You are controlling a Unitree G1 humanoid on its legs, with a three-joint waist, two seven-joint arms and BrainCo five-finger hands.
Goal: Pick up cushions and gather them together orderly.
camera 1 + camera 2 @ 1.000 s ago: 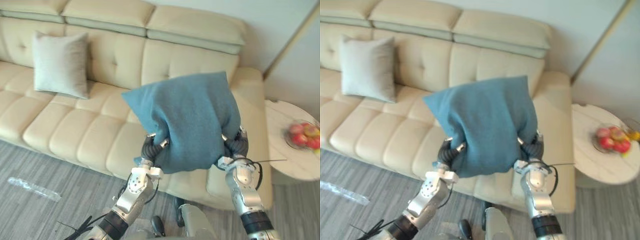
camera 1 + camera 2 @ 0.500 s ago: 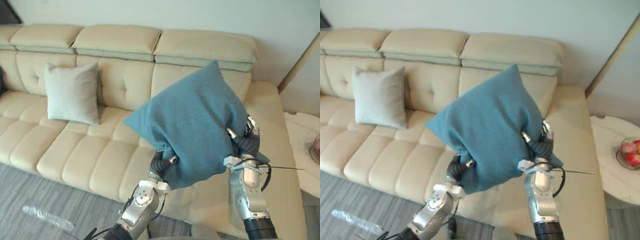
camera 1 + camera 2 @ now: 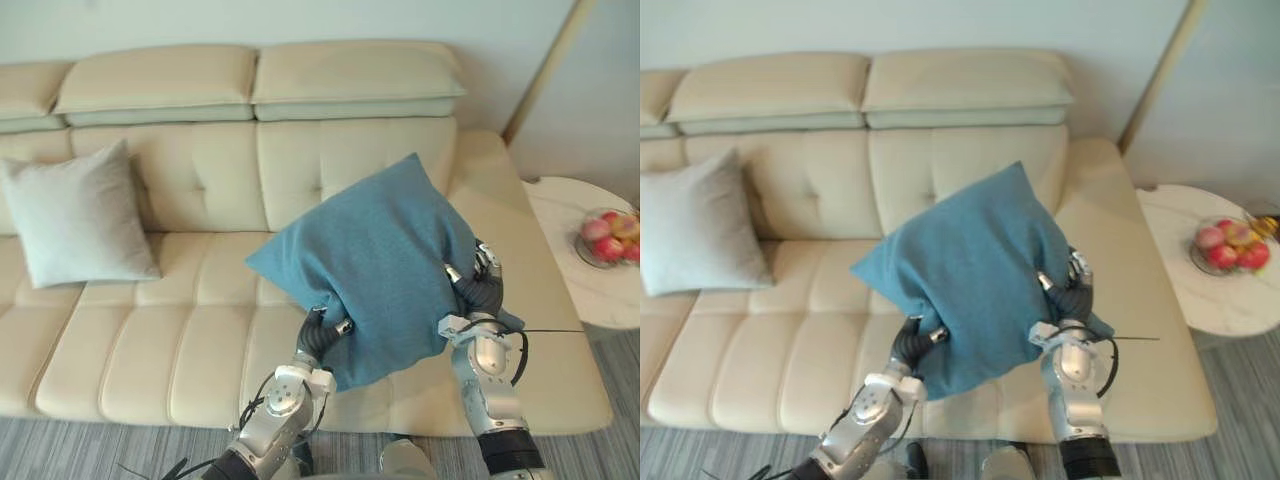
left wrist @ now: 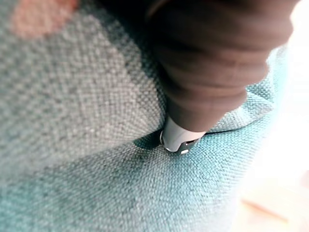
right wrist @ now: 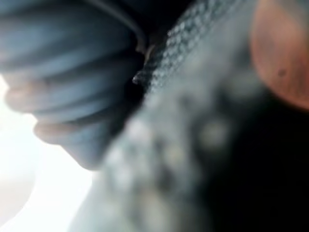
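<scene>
Cream sofa bears grey cushion; round table at right.

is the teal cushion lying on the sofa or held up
Held up: the teal cushion hangs tilted between the left hand and right hand, clear of the sofa.

You have two cushions here: one blue cushion and one grey cushion. You see one sofa with three headrest pads, the leftmost cut off. There is one table and one bowl; you cannot count its fruit reliably. Two hands show: left hand, right hand.
</scene>
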